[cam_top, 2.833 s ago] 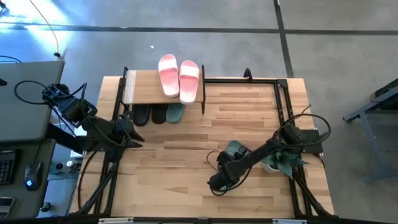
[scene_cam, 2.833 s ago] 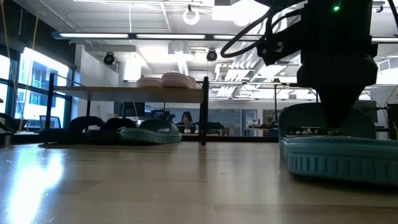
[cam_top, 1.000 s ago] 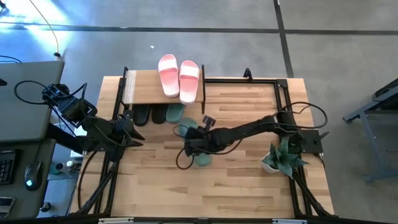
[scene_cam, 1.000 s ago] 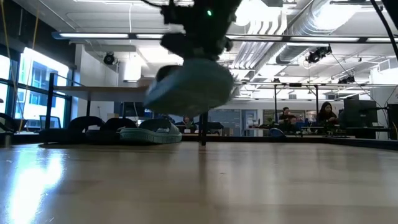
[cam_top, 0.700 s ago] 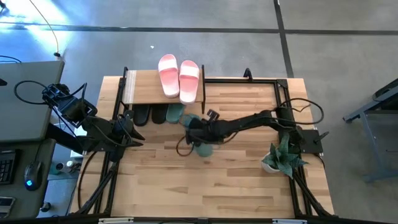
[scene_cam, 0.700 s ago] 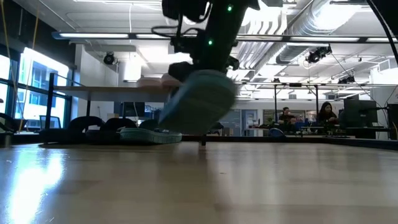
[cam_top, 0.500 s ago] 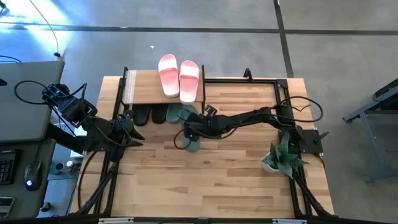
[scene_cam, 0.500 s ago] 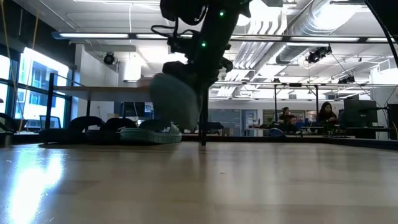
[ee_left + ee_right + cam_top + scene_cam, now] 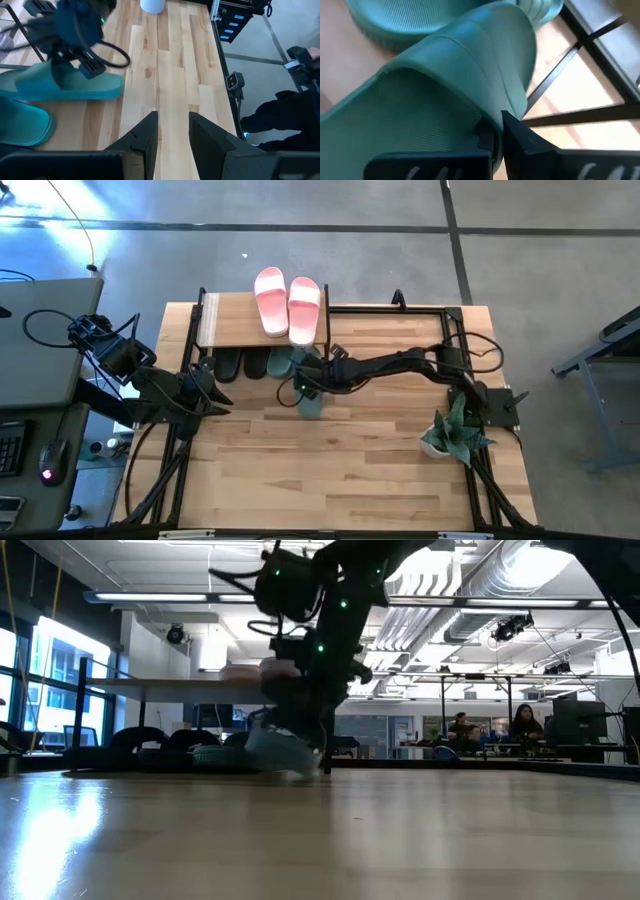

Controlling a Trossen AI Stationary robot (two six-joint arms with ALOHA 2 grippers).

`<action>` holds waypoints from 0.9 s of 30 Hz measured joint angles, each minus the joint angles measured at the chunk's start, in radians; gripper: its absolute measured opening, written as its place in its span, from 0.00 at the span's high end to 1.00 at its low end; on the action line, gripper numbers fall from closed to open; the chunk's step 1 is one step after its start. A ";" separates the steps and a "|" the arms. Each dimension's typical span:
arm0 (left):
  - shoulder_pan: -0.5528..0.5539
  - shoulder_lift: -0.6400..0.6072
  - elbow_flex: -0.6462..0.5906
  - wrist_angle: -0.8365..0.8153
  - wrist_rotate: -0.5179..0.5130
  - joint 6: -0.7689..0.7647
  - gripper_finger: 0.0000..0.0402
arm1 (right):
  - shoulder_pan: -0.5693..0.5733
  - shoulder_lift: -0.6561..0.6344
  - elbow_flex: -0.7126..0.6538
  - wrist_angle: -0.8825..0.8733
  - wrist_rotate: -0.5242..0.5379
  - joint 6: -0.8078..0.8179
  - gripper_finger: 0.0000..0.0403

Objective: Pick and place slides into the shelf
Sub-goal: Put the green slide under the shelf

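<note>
The shelf (image 9: 230,325) stands at the table's far left. A pink pair (image 9: 288,304) lies on its top board; below it sit a black pair (image 9: 241,364) and one green slide (image 9: 281,360). My right gripper (image 9: 303,384) is shut on the other green slide (image 9: 311,404), low over the table just in front of the shelf's right end. In the low view this slide (image 9: 281,751) tilts beside the shelf's post. My left gripper (image 9: 172,131) waits open and empty at the table's left side. My right gripper pinches the edge of the green slide's wide strap (image 9: 512,107) between its two fingers. The fingers slant down toward the shelf. The slide hangs tilted below them; whether its low end touches the table, I cannot tell.
A potted plant (image 9: 452,435) stands near the table's right edge. The shelf's black post (image 9: 326,332) and its lower tubes (image 9: 555,75) lie close to the held slide. Bare wood spreads over the table's near half (image 9: 330,480). People sit far off in the room.
My right gripper has carried the green slide from the table's middle toward the far left, up to the shelf's front, and has turned, ending at about the same height. The slide has tipped and been lifted from the table top to just over it.
</note>
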 joint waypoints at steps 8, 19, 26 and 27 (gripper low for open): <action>0.000 0.000 0.000 0.000 0.000 0.000 0.77 | 0.036 0.021 0.001 -0.042 0.064 0.057 1.00; 0.000 0.000 0.000 0.000 0.001 -0.003 0.77 | 0.014 0.021 0.002 -0.041 0.049 0.098 1.00; 0.000 0.000 0.000 0.001 0.001 -0.005 0.77 | -0.024 0.020 0.003 0.004 0.030 0.107 1.00; 0.000 0.000 0.000 0.001 0.001 -0.005 0.77 | -0.028 0.019 0.003 0.004 0.025 0.105 1.00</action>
